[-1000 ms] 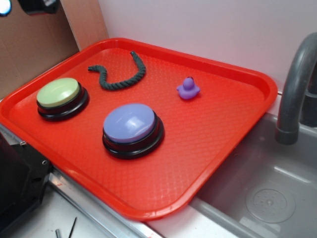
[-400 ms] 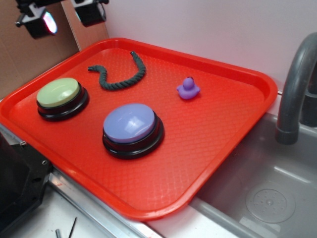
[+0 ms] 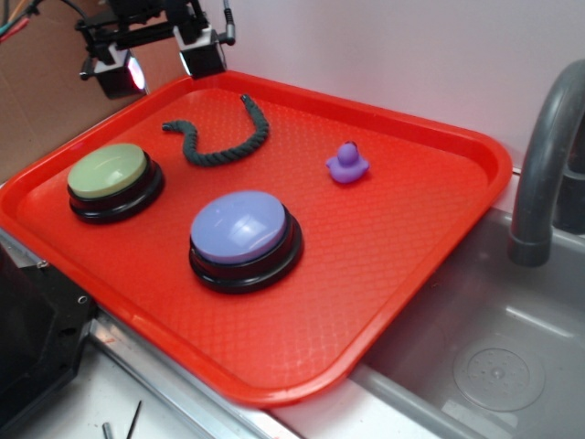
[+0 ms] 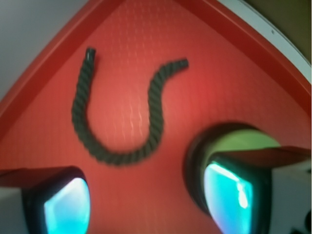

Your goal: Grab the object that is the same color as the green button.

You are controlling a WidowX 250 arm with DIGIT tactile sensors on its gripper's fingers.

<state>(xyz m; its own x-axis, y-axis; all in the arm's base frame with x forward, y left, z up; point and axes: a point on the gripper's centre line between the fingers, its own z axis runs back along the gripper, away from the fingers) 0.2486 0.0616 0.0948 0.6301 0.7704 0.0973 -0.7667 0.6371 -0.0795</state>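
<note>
**One green rope, two buttons, one duck on the red tray**

One short length of thick, dark green twisted rope (image 3: pixel 219 137) lies loose on the red plastic tray (image 3: pixel 411 265), in the far left part, bent into an open U with a small hooked end. From the wrist view the rope (image 4: pixel 117 112) shows its twisted strands clearly, with both ends pointing away from the camera and the curve of the U nearest the fingers. Nothing touches it.

Two large round push buttons stand on black bases. The green button with the pale yellow-green dome (image 3: pixel 108 171) sits near the tray's left edge, just in front of the rope. The other button with a lavender-blue dome (image 3: pixel 239 227) stands nearer the front, apart from the first. One small purple duck (image 3: pixel 347 164) stands to the right of the rope, well apart from it. One grey curved faucet (image 3: pixel 541 165) rises over a grey sink basin (image 3: pixel 494 366) to the right of the tray.

The gripper (image 3: pixel 161 55) hangs above the tray's far left corner with its two fingers spread wide and nothing between them. In the wrist view the left-hand fingertip (image 4: pixel 66 204) sits below the rope's bend, and the other partly covers the green button (image 4: pixel 243 144).

Compared with the frame a moment earlier, the gripper has come lower and further right toward the tray's corner, while the rope, buttons and duck lie where they did.
</note>
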